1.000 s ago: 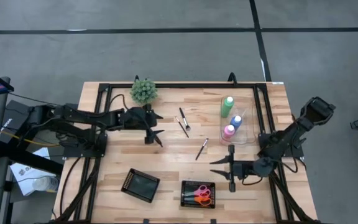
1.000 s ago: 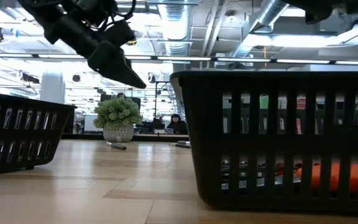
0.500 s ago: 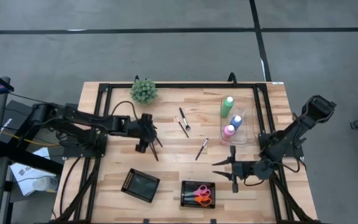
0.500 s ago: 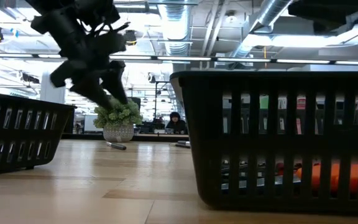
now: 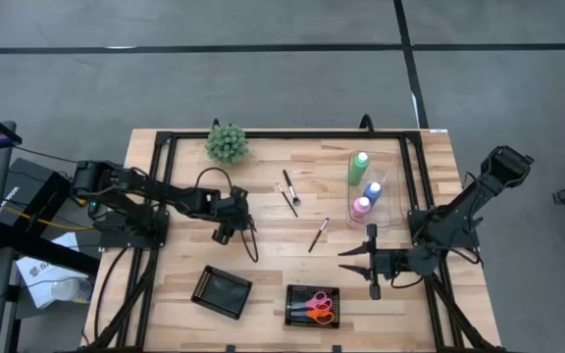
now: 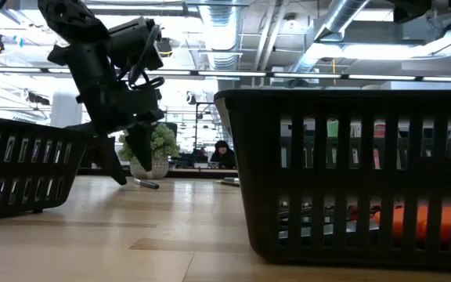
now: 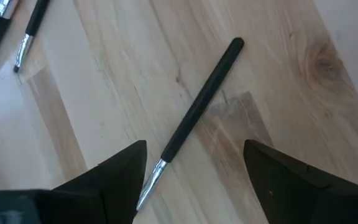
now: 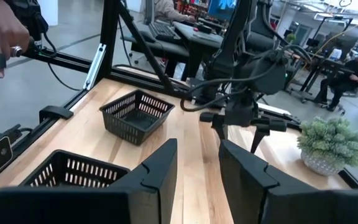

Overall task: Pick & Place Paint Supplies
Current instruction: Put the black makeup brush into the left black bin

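The left tool hangs low over the pale wooden tabletop with its dark fingers spread apart and nothing between them, pointed down above a thin dark-handled brush with a silver ferrule lying flat on the wood. The right tool waits near the tabletop's right front, above bare wood; whether it is clenched or released cannot be told. The green, blue and pink white-capped bottles stand in a row at the right rear, and the pink and orange scissors lie in a black slatted basket at the front edge.
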You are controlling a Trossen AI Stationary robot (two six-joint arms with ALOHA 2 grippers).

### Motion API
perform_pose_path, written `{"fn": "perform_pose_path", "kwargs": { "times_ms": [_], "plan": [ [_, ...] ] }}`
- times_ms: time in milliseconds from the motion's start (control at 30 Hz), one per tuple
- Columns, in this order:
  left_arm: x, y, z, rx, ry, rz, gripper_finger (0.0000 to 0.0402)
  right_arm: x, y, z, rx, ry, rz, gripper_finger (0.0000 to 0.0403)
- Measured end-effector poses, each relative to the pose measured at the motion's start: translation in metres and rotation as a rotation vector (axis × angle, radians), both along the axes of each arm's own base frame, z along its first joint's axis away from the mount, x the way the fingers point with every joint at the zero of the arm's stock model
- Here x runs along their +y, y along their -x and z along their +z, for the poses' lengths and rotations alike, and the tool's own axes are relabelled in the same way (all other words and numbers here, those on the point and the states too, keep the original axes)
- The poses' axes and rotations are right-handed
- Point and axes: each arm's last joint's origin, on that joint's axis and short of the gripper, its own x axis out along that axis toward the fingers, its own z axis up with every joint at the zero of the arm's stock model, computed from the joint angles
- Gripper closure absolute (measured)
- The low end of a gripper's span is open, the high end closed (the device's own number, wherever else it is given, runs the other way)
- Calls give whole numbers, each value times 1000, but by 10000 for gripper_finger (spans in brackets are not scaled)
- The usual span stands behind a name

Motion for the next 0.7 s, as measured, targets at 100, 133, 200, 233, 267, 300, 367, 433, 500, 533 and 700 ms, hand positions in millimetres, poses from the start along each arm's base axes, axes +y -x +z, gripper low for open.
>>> {"fn": "perform_pose_path", "kwargs": {
  "times_ms": [100,133,200,233,267,300,367,433,500,533,700],
  "plan": [
    [2,-1,-1,0,-2,3,151,0,0,-1,8,11,1,294],
    [3,-1,-1,-8,-1,9,153,0,0,-1,8,11,1,294],
    [7,-1,-1,-10,-4,30,157,0,0,-1,12,14,1,294],
    [10,-2,0,-16,-21,48,159,0,0,-2,13,12,2,294],
    [12,-3,1,-34,-50,74,159,0,0,-2,13,10,3,294],
    [13,-5,2,-66,-85,104,160,0,0,-2,13,10,3,294],
    [16,-9,8,-135,-170,151,160,0,0,-2,13,9,3,294],
    [18,-14,17,-224,-229,193,159,0,0,-2,14,-2,7,294],
    [19,-14,26,-293,-235,250,159,0,0,-2,15,-14,7,294],
    [19,-12,30,-326,-208,292,159,0,0,-2,15,-16,8,294],
    [18,-6,38,-320,19,203,167,1,0,-4,23,-32,8,294]
  ]
}}
